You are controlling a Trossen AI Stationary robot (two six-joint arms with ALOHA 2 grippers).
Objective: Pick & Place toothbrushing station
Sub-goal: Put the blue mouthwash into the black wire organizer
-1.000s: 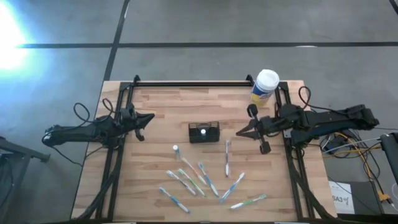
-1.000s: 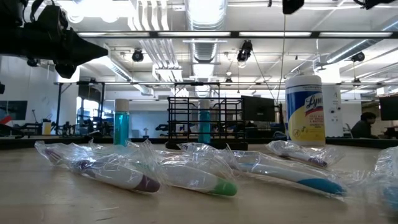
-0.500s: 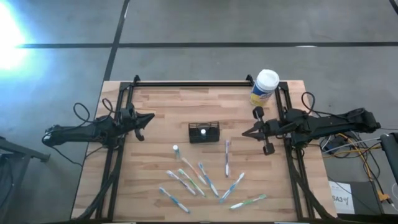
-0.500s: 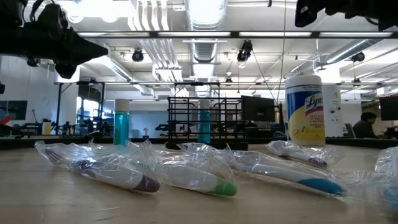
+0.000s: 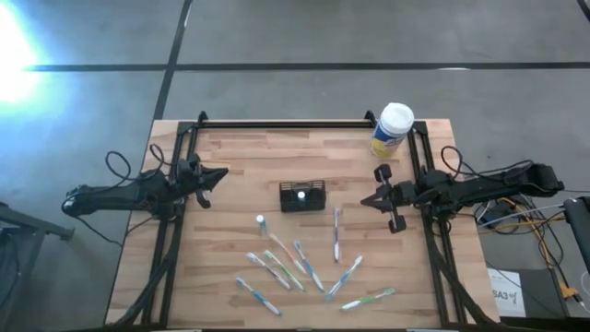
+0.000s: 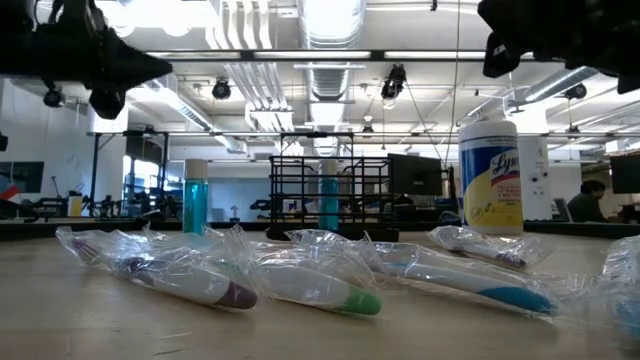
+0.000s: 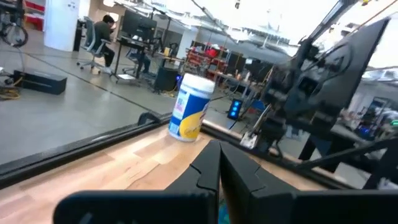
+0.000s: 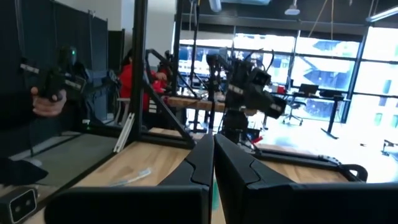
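1. The small black rectangular box-shaped toothbrushing station (image 5: 303, 195) with ribbed, slotted sides stands near the middle of the light wooden table (image 5: 240, 152), well apart from both arms.
2. The left gripper (image 5: 214, 178) hangs over the table's left edge, its two dark fingers (image 7: 210, 167) pressed together with nothing between them.
3. The right gripper (image 5: 369, 198) sits over the table's right side, pointing toward the station but well clear of it; its fingers (image 8: 211, 158) are likewise closed on nothing.
4. A yellow cylindrical canister with a white cap (image 5: 392, 128) stands upright at the far right corner, just behind the right arm.
5. Several plastic-wrapped toothbrushes (image 5: 300, 263) lie scattered on the near half of the table, in front of the station.
6. A small blue-and-white tube (image 5: 261, 221) stands near the station's front left corner.
7. In the right wrist view, a person's hand (image 8: 45, 101) holds a dark device beyond the table.
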